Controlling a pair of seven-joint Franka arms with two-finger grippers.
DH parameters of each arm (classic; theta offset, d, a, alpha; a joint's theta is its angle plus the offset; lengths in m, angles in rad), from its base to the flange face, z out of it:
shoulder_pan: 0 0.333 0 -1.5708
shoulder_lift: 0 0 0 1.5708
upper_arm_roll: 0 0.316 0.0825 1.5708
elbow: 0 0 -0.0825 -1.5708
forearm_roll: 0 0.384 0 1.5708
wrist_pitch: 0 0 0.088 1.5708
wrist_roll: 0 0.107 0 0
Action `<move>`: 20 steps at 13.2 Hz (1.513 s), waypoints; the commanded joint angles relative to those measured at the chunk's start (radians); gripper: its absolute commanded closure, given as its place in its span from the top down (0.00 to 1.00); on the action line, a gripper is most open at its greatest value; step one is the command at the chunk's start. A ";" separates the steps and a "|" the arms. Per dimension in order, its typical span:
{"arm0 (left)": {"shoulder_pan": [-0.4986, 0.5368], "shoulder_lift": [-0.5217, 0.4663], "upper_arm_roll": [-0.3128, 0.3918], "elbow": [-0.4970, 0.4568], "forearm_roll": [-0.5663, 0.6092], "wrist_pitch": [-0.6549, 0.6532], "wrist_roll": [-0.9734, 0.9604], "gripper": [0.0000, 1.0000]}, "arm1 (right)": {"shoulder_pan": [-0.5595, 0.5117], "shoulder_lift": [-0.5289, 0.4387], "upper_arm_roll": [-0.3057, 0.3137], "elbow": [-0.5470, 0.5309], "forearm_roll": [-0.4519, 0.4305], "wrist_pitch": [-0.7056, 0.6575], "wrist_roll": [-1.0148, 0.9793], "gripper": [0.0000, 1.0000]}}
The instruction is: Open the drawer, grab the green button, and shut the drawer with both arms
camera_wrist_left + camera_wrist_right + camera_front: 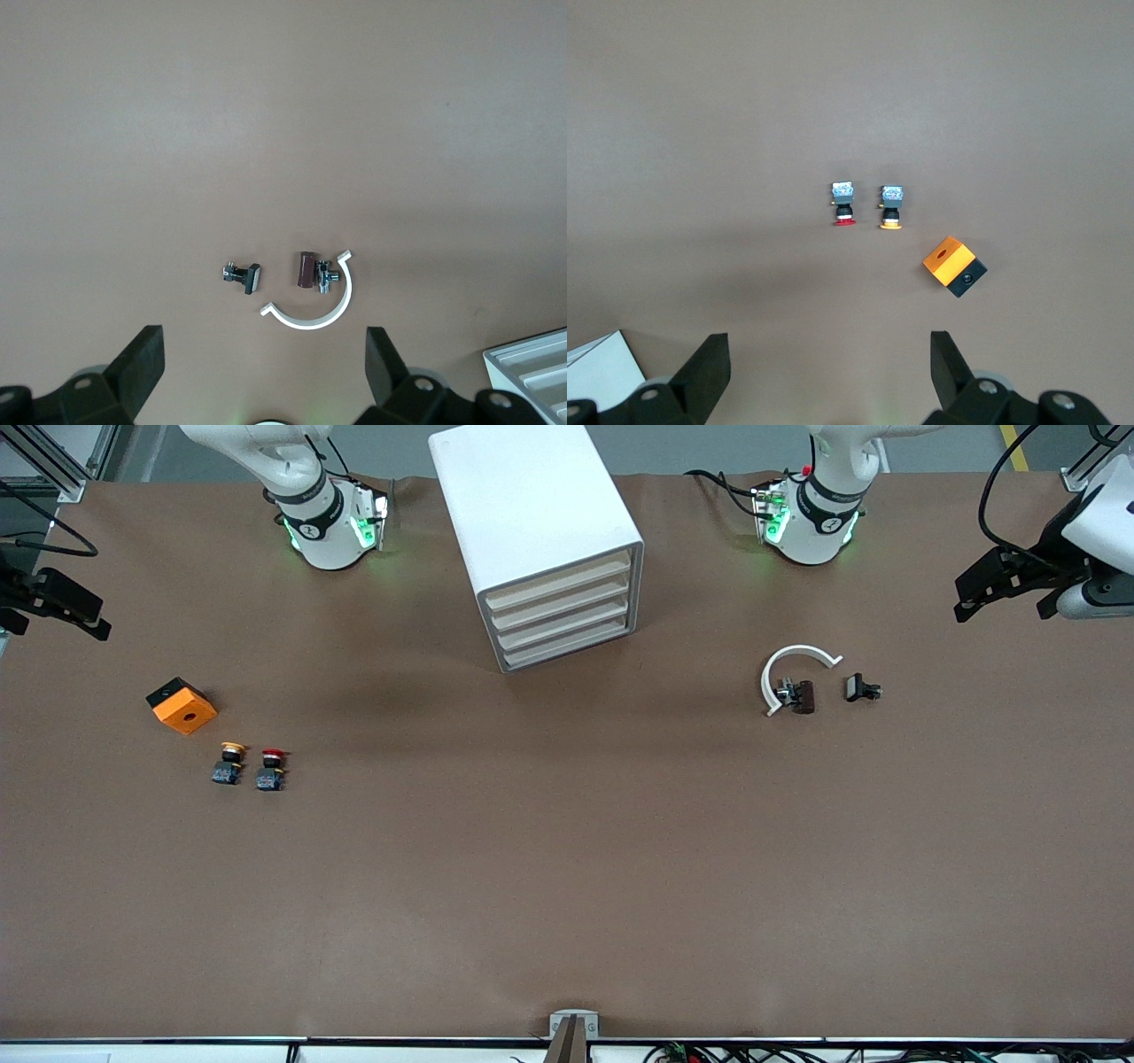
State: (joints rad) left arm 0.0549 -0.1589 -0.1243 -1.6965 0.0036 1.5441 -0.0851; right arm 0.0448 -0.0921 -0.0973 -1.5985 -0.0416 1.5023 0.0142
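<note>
The white cabinet (540, 531) stands at the middle of the table between the two arm bases. Its four beige-fronted drawers (563, 615) are all shut. The green-capped button is not in view. My left gripper (997, 598) hangs open and empty over the left arm's end of the table; in the left wrist view (266, 367) its fingers stand wide apart above bare table. My right gripper (58, 607) hangs open and empty over the right arm's end; in the right wrist view (830, 367) its fingers stand wide apart too.
An orange box (182, 705), a yellow-capped button (229, 763) and a red-capped button (271, 769) lie toward the right arm's end. A white curved piece (793, 669), a brown part (802, 695) and a black part (859, 688) lie toward the left arm's end.
</note>
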 commanded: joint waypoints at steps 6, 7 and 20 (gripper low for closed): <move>-0.013 0.160 0.000 0.100 -0.001 -0.027 -0.008 1.00 | -0.005 0.019 0.004 0.034 0.017 -0.011 -0.005 1.00; -0.017 0.205 -0.001 0.100 -0.002 -0.027 -0.013 1.00 | -0.005 0.019 0.004 0.034 0.017 -0.011 -0.007 1.00; -0.234 0.794 -0.008 0.192 -0.198 0.159 -1.101 1.00 | 0.052 0.069 0.007 0.034 0.017 -0.010 0.000 1.00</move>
State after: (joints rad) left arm -0.1538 0.5645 -0.1364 -1.5722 -0.1616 1.7150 -1.0145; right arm 0.0911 -0.0358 -0.0873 -1.5905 -0.0393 1.5027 0.0138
